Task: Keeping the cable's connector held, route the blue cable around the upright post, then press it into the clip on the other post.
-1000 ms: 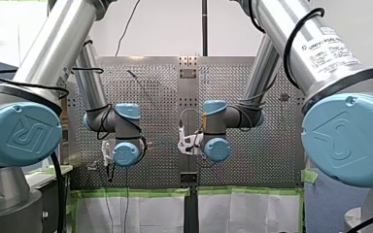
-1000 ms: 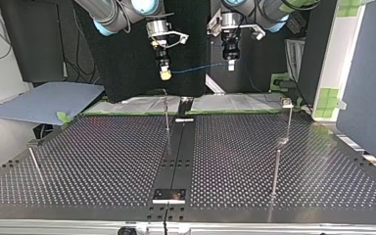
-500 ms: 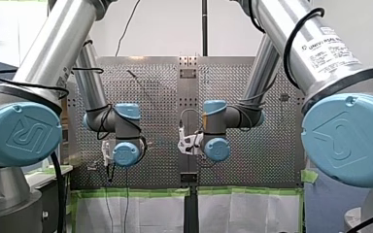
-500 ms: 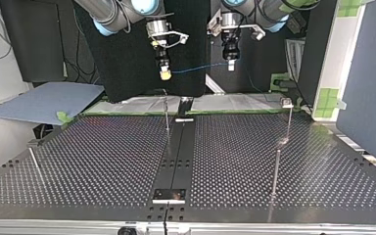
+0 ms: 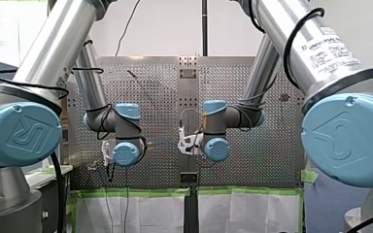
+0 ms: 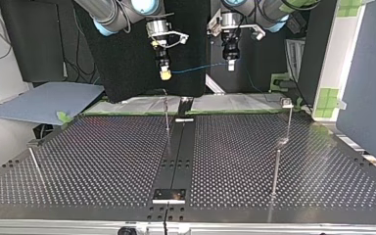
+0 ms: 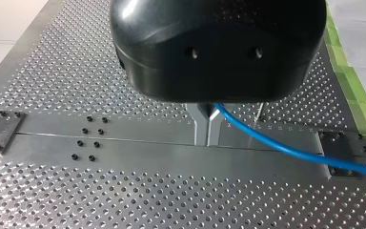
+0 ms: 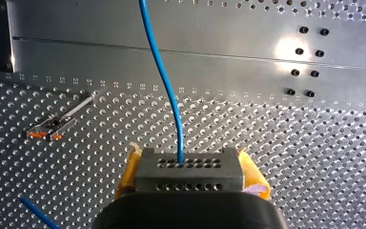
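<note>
1. Right gripper (image 8: pixel 189 164): its yellow pads are clamped on either side of the grey connector (image 8: pixel 189 181), a block with rows of small holes.
2. The blue cable (image 7: pixel 276 145) leaves the top face of the connector and runs straight ahead of the right gripper, above the counter (image 6: pixel 103 161).
3. Left gripper (image 7: pixel 206 129): black body with metal fingers (image 7: pixel 200 125). The fingers are drawn together with no gap, and the blue cable is pinched at their side. From there the cable sweeps away to one side over the centre rail (image 7: pixel 124 148).
4. In the top view the cable hangs in a shallow line between the two grippers. Both grippers are held high over the counter's far edge.
5. The cable touches neither post. The thin upright post (image 6: pixel 167 115) stands just beside the centre rail, below the right gripper and well apart from the cable. The post with a small head (image 6: pixel 288 117) stands at the top view's right, farther off.
6. We cannot make out the clip's form at this range.
</note>
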You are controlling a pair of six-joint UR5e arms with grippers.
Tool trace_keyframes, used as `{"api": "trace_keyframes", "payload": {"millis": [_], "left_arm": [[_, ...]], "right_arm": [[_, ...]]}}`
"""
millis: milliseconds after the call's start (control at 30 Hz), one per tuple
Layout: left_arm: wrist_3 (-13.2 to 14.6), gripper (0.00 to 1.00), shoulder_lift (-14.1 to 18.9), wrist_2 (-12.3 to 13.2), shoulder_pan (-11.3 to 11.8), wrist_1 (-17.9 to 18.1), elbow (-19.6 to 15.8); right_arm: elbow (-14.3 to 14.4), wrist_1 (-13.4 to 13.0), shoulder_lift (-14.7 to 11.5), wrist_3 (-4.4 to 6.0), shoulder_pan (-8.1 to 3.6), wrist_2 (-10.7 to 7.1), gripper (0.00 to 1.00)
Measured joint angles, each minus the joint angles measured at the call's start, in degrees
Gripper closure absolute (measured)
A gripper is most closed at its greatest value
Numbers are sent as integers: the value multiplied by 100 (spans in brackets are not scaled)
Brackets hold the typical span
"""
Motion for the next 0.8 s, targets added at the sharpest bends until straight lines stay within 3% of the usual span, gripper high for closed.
{"api": "trace_keyframes", "payload": {"millis": [633,800], "left_arm": [[2,100,5,-1,-1,1,0],[22,100,-121,7,-105,-141,-15]], "right_arm": [[0,1,0,0,0,0,100],[0,14,-6,0,0,0,100]]}}
